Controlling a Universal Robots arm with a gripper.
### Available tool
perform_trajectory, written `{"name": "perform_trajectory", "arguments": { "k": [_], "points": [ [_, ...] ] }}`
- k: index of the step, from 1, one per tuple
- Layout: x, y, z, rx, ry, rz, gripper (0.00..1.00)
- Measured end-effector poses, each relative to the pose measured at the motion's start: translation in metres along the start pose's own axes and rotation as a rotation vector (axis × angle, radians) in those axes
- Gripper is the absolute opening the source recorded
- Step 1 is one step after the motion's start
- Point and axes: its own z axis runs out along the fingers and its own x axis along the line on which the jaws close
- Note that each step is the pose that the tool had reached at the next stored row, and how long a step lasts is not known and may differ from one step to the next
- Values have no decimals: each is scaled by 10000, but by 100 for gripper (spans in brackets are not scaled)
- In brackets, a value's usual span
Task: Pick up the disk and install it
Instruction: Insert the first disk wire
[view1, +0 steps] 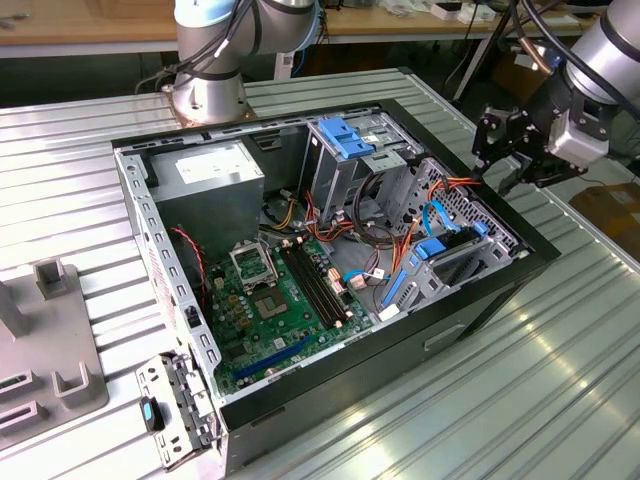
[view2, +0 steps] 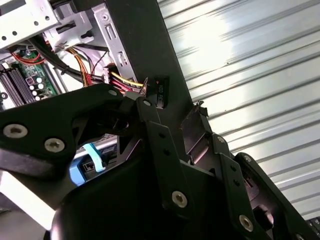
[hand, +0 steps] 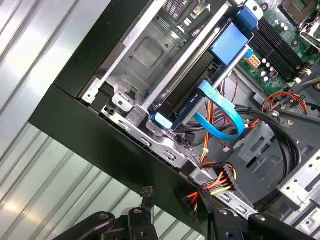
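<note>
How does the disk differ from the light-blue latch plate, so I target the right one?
The disk is a dark slab edged with bright blue rails; the latch plate is light blue all over. The disk lies low by the case wall at the exterior view's right; the latch plate sits atop the taller grey cage further back. Both are inside that open case.

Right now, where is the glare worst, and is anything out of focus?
Exterior view: bright sheen on the ribbed table, case interior evenly lit. Second wrist view: the table washes out to white beside the dark case wall. First wrist view: blue cable crisp, milder streaks on the table.
</note>
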Motion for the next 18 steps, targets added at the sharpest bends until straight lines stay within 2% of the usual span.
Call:
{"name": "perform_trajectory", "arguments": {
  "k": [2,4,6,7,8,9,11,13,14,15,18],
  "points": [
    [-8,8,-1,34,8,-137,47],
    [-9,9,-2,143,2,-274,47],
    [-11,10,-1,160,-12,-358,47],
    [-15,15,-3,139,39,-369,47],
    [-16,18,-2,293,152,-636,47],
    [-16,17,-1,366,151,-1004,47],
    [-16,18,-1,382,110,-1310,47],
    [-16,18,0,370,18,-1747,47],
    [-16,19,1,364,-58,-2141,47],
    [-16,18,3,450,-42,-2561,47],
    [-14,20,5,754,183,-3116,47]
  ]
}}
